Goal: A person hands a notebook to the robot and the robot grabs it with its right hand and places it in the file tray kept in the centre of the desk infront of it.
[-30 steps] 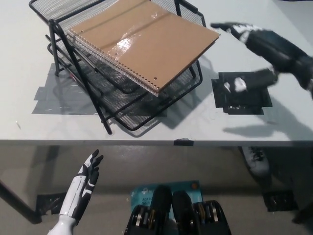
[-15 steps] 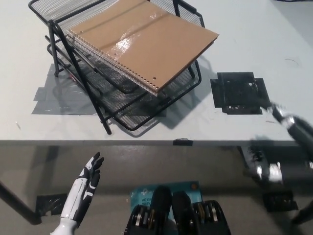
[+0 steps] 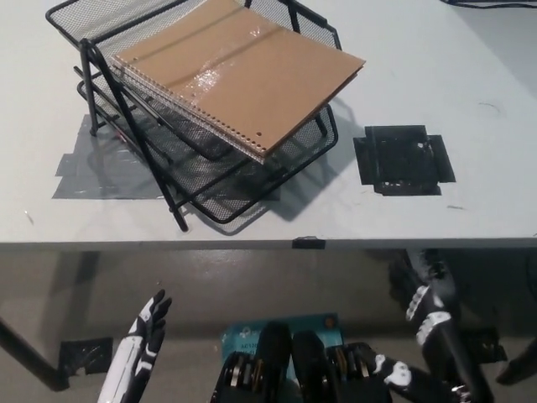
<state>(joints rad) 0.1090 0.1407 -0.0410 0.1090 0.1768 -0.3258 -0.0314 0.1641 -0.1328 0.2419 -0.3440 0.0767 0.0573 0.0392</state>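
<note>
One notebook (image 3: 239, 80) is seen, brown-covered and spiral-bound, with a glossy sheen across the cover and a row of punched holes along its lower-left edge; it's laid on the top tier of the black mesh file tray (image 3: 214, 172), tilted, with its right corner poking out past the tray toward 3 o'clock. One tray is counted, stacked in tiers, set on the pale desk (image 3: 470, 101) around 11 o'clock. Two taped patches are spotted on the desk: grey tape (image 3: 80, 172) under the tray at 9 o'clock, black tape (image 3: 403, 159) at 3 o'clock. Below the desk edge, the white left hand (image 3: 138, 348) is held at 7 o'clock with fingers extended and slightly apart, nothing gripped. The black right hand (image 3: 432, 315) is hung at 5 o'clock, fingers loosely spread, empty too.
</note>
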